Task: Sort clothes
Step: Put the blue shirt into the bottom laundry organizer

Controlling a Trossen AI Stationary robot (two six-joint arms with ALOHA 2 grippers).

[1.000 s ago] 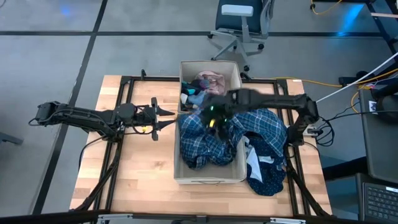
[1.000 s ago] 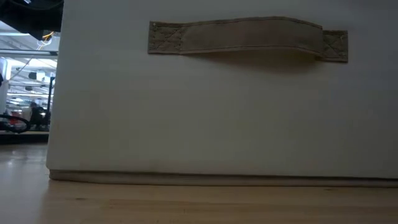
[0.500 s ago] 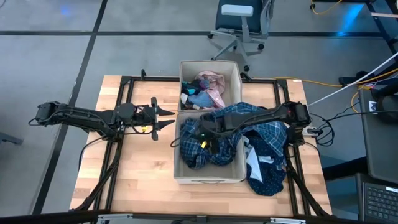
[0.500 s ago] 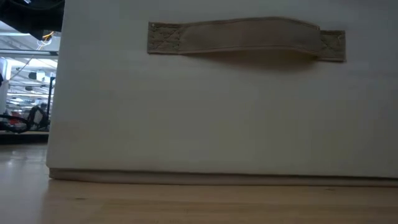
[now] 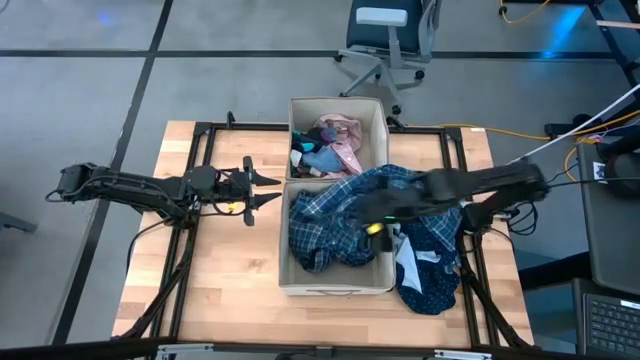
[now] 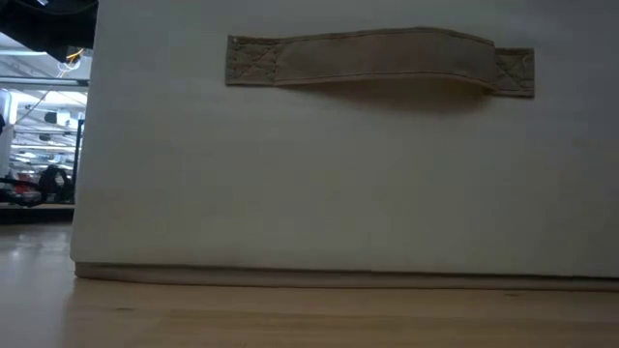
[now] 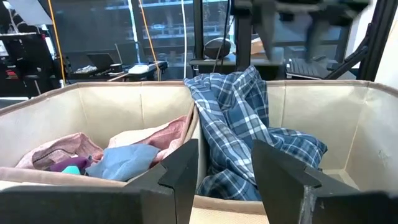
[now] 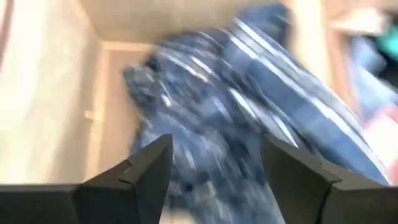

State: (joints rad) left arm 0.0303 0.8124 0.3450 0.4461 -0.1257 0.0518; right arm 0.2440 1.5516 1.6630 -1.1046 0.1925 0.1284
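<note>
The blue-white plaid shirt lies in the near beige bin and drapes over that bin's right wall. My right gripper hangs open above it, tilted down, with nothing between its fingers. In the far bin lie the pink shirt and small socks. The navy dotted garment and the white top lie on the table right of the near bin. My left gripper stands open and level left of the bins, pointing at them.
The low view shows mostly the near bin's beige wall and its strap handle. Black frame bars run along the table's left and right sides. Bare wood lies left of the near bin. An office chair stands beyond the far edge.
My right gripper has swung from above the wall between the two bins toward the near edge, then toward the table's right edge, staying open over the plaid shirt. The near bin has shifted slightly in the low view.
</note>
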